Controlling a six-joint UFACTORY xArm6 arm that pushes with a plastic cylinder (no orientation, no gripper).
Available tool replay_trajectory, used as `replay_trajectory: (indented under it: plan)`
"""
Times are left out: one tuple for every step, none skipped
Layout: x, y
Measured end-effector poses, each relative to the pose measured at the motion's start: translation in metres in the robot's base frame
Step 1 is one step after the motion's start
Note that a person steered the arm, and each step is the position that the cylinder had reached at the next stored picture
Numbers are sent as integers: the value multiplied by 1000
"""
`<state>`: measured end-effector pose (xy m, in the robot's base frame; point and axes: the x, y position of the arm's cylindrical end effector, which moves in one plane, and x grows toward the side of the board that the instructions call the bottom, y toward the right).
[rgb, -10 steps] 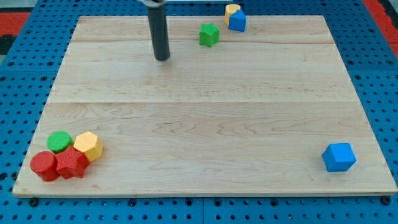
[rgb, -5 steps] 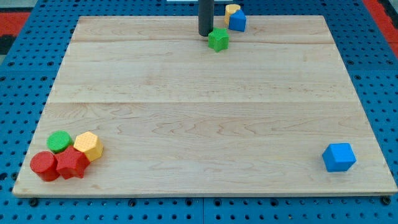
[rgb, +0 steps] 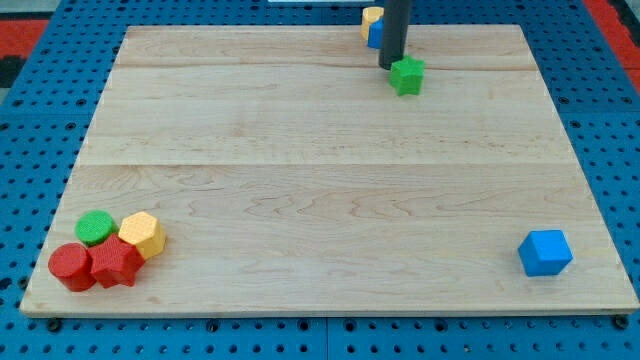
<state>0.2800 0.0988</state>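
Camera view: my tip (rgb: 391, 65) against the green star (rgb: 407, 75).
No pincer shows; the rod (rgb: 395, 30) hides part of the blue block (rgb: 373, 32) by the board's (rgb: 300, 170) top edge.

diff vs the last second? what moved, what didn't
My tip swept from the upper middle of the board toward the view's right and now sits against the upper left of the green block, which slid right and slightly down with it. The rod now partly hides the blue block beside the yellow block at the top edge. Unmoved: those two, the blue cube at lower right, and the red, green and yellow cluster at lower left.
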Motion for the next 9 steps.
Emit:
replay_trajectory:
  plan:
    - [16,40]
    - [14,93]
    - [26,100]
    - [39,62]
    - [25,42]
    - [15,19]
    - [20,2]
    - [39,10]
    - [54,27]
